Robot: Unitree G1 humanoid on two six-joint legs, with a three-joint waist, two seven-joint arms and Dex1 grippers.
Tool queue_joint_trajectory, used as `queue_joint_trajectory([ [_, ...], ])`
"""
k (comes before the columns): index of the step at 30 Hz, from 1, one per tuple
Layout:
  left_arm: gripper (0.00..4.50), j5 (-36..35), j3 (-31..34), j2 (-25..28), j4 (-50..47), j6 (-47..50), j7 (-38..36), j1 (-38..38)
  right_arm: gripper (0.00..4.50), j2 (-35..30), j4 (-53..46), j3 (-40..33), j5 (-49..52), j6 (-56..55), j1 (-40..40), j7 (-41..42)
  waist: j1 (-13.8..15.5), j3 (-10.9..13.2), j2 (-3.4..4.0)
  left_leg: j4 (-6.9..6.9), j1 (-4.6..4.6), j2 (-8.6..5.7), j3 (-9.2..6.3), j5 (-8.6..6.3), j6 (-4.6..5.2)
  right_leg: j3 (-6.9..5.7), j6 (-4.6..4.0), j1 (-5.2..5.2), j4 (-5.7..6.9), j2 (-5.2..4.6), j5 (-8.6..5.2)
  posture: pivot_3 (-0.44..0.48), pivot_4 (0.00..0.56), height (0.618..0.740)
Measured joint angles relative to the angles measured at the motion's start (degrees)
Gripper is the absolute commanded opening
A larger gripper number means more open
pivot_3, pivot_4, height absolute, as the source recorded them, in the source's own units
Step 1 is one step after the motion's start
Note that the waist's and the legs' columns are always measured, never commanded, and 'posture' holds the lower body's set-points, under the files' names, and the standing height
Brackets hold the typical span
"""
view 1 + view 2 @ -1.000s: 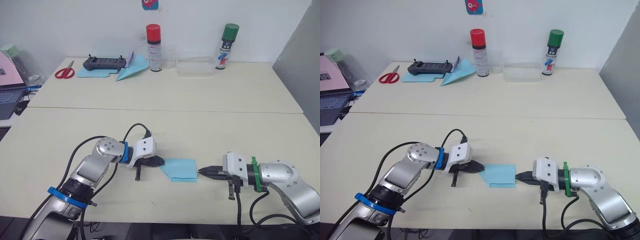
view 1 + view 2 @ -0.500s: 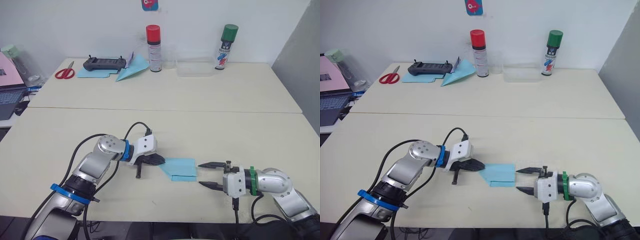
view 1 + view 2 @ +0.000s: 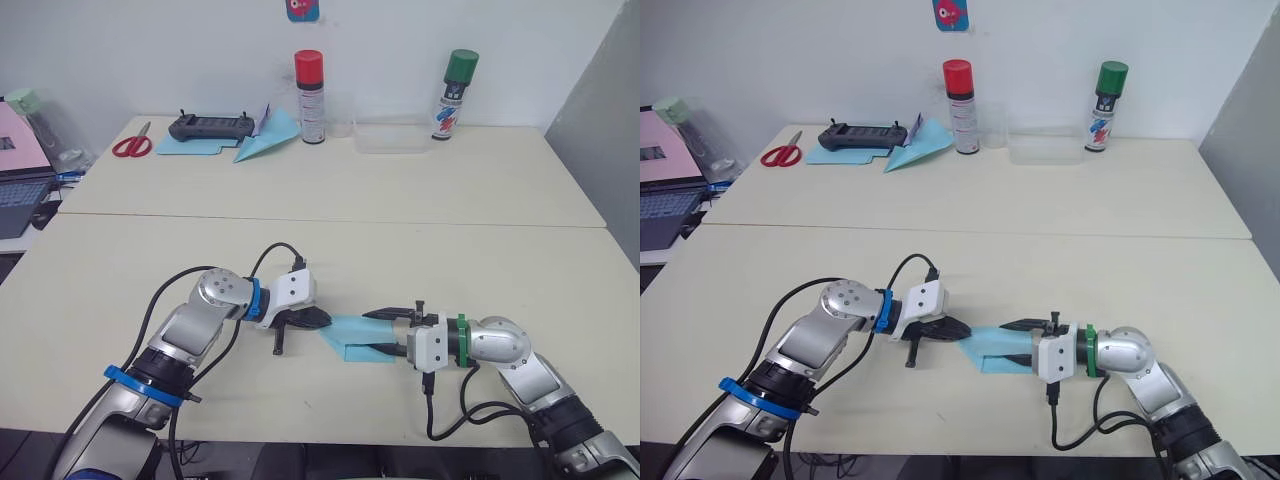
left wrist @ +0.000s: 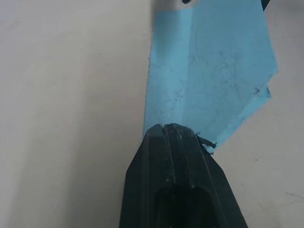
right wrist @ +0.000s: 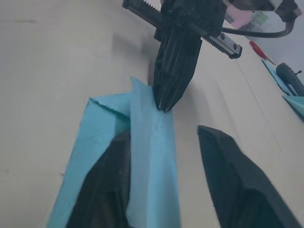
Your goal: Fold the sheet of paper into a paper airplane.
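Note:
The sheet of paper is a light-blue layered wedge lying flat near the table's front edge. My left gripper is shut on its pointed left end; in the left wrist view the closed fingertips cover the narrow tip of the paper. My right gripper is open at the paper's right end. One finger sits behind a raised flap of the paper and the other finger stands apart beside it. No finished paper airplane shows from this sheet.
At the far left of the back table lie another light-blue paper dart, a flat blue sheet, a black controller and red scissors. A red-capped can, a green-capped can and a clear box stand behind.
My right gripper has opened and moved left, from just off the paper's right edge to straddling its right end. The left gripper has stayed on the paper's tip.

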Motion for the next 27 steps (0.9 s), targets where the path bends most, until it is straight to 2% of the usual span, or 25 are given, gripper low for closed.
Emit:
queue_joint_trajectory([
  [1, 0.0, 0.0, 0.0, 0.0, 0.0, -0.1, 0.1, 0.0, 0.62, 0.1, 0.0, 0.2, 0.7, 0.0, 0.0, 0.3, 0.0, 0.0, 0.0, 0.0, 0.0, 0.0, 0.0, 0.0, 0.0, 0.0, 0.0, 0.0, 0.0, 0.0, 0.0, 0.0, 0.15, 0.74],
  [3, 0.0, 0.2, 0.0, 0.0, 0.0, -0.5, 0.1, 0.1, 0.01, 0.1, -0.1, 0.2, 2.2, 0.5, 0.0, 1.2, 0.0, 0.0, 0.0, 0.0, 0.0, 0.0, 0.01, 0.0, 0.0, 0.01, 0.0, 0.0, 0.0, 0.0, 0.0, 0.0, 0.15, 0.74],
  [8, 0.0, 0.7, 0.0, 0.1, 0.0, -1.5, 0.1, 0.1, 0.01, 0.1, -2.6, 0.2, 7.0, 6.0, 0.3, 2.8, 0.0, 0.0, 0.0, 0.0, 0.0, 0.0, 0.0, 0.0, 0.0, 0.01, 0.0, 0.0, 0.0, 0.0, 0.0, 0.0, 0.15, 0.74],
  [14, 0.0, 1.3, 0.0, 0.5, 0.9, -3.7, -0.2, 0.0, 0.01, 3.0, -5.0, -1.3, 10.8, 21.2, -0.3, 0.6, 0.0, 0.0, 0.02, 0.0, 0.02, 0.01, -0.02, 0.0, 0.0, 0.0, -0.01, 0.0, 0.02, 0.01, 0.0, 0.0, 0.15, 0.74],
  [18, 0.0, 1.9, -0.4, 0.6, 2.3, -5.4, -0.8, -1.0, 0.01, 3.7, -5.2, -1.3, 10.0, 26.6, -2.2, -0.4, 0.0, 0.0, 0.02, 0.0, 0.02, 0.01, -0.01, 0.0, 0.0, -0.01, -0.01, 0.0, 0.02, 0.02, 0.01, 0.0, 0.15, 0.74],
  [27, 0.0, 2.8, -0.5, 0.9, 4.4, -7.8, -1.2, -2.2, 0.01, 5.0, -2.6, -0.6, 5.1, 30.0, -4.3, -3.4, -0.1, 0.0, 0.02, 0.0, 0.02, 0.01, 0.0, 0.0, 0.0, 0.0, -0.01, -0.01, 0.02, 0.03, 0.01, 0.0, 0.15, 0.74],
])
